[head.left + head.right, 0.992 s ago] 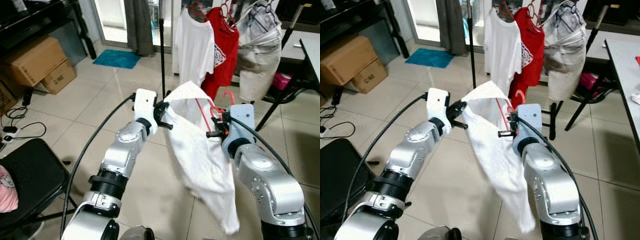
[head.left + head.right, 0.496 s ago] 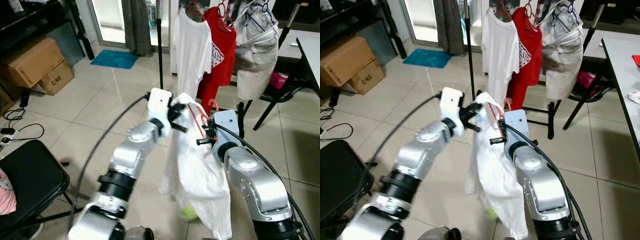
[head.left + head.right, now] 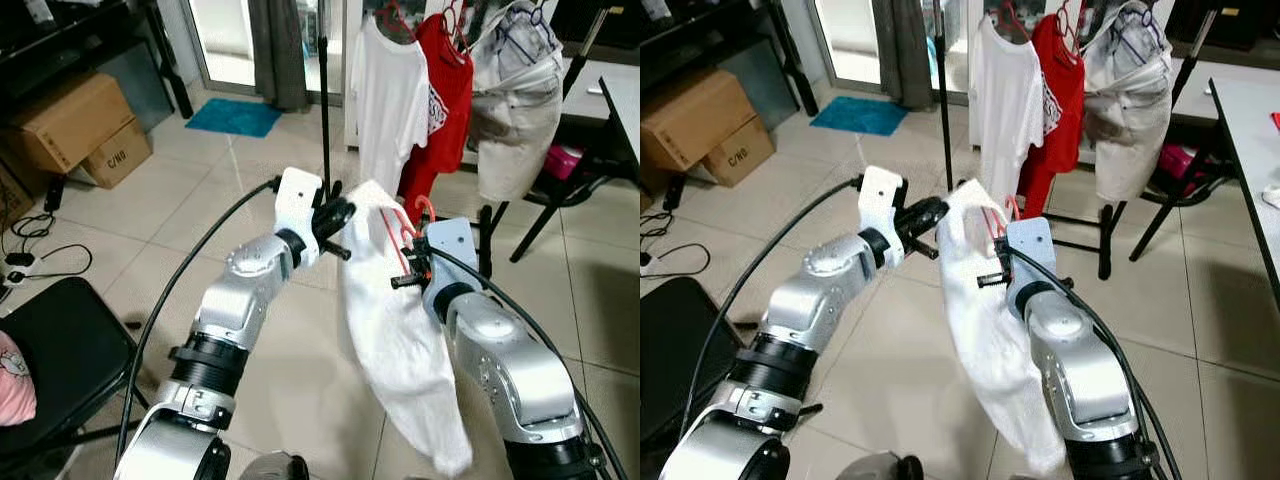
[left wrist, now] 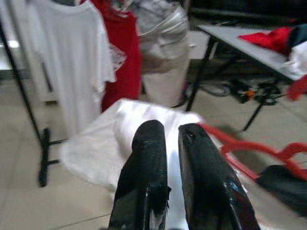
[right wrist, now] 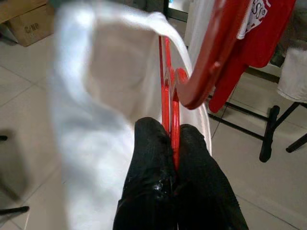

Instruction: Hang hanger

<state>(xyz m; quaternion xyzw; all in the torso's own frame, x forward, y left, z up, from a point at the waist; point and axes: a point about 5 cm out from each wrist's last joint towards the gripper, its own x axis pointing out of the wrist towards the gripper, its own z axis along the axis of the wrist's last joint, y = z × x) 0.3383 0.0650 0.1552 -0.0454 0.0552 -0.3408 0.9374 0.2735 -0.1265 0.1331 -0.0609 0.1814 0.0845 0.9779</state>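
A white garment (image 3: 392, 330) hangs on a red hanger (image 5: 167, 81) between my two arms, its lower part drooping toward the floor. My right gripper (image 3: 412, 258) is shut on the hanger's neck just under the red hook (image 3: 424, 208); the right wrist view has the red wire pinched between the black fingers (image 5: 149, 143). Up against the garment's shoulder sits my left gripper (image 3: 340, 215), fingers (image 4: 148, 148) nearly together on the cloth edge. Behind them stands a clothes rack pole (image 3: 325, 100) with a white T-shirt (image 3: 385, 100), a red shirt (image 3: 450, 90) and a pale grey garment (image 3: 515, 100).
Cardboard boxes (image 3: 70, 125) sit at the left under a dark shelf. A black chair (image 3: 55, 360) is at the lower left, with cables on the tiles beside it. A blue mat (image 3: 235, 117) lies by the door. A table edge (image 3: 625, 100) is on the right.
My grippers are closer together than a second ago, so the garment hangs narrower instead of stretched wide. Only the right one keeps its hold. The camera has barely shifted.
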